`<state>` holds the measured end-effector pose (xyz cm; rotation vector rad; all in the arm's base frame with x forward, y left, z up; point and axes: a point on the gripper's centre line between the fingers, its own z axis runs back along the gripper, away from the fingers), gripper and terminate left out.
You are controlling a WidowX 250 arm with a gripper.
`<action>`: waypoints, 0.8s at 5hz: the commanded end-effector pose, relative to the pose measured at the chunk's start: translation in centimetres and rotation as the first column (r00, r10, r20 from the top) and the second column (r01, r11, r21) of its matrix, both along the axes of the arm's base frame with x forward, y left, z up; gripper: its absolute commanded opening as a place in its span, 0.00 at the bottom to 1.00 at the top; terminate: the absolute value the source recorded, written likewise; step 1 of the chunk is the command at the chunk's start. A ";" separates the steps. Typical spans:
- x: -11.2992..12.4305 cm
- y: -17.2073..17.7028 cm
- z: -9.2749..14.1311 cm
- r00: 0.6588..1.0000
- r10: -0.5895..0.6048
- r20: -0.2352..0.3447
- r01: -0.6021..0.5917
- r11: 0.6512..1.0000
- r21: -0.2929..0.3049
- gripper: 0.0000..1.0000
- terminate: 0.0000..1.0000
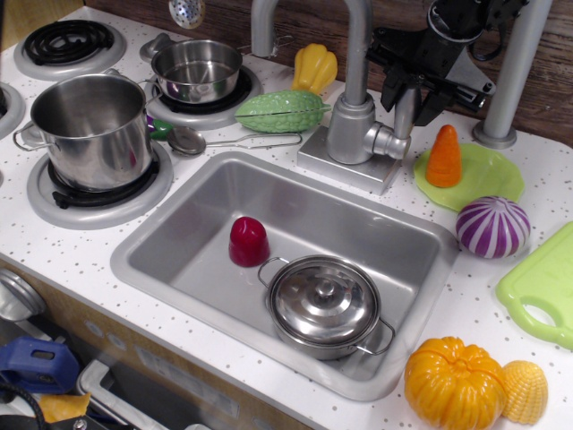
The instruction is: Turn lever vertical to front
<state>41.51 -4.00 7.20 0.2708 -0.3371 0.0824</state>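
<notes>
The lever (402, 118) is a short silver-grey rod that stands about upright on a round hub (387, 143) at the right side of the faucet base. Its top is hidden between the fingers. My black gripper (408, 97) comes down from the upper right, and its two fingers sit close on either side of the lever's upper end, shut on it. The tall curved faucet spout (358, 45) rises just left of the gripper.
A thick grey pole (510, 72) stands right of the gripper. An orange carrot (444, 157) stands on a green plate (488, 184). A purple onion (492, 226) lies nearby. The sink (304, 202) holds a lidded pot (324, 303) and a red piece (248, 240).
</notes>
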 end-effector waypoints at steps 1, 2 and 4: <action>-2.3 -0.4 2.7 0.999 0.046 0.025 -0.045 0.998 -0.043 0.00 0.00; -3.4 -0.4 2.0 0.998 0.054 0.015 -0.053 0.997 -0.063 0.00 0.00; -4.0 0.2 -1.2 0.998 0.048 0.027 -0.044 0.988 -0.145 0.00 0.00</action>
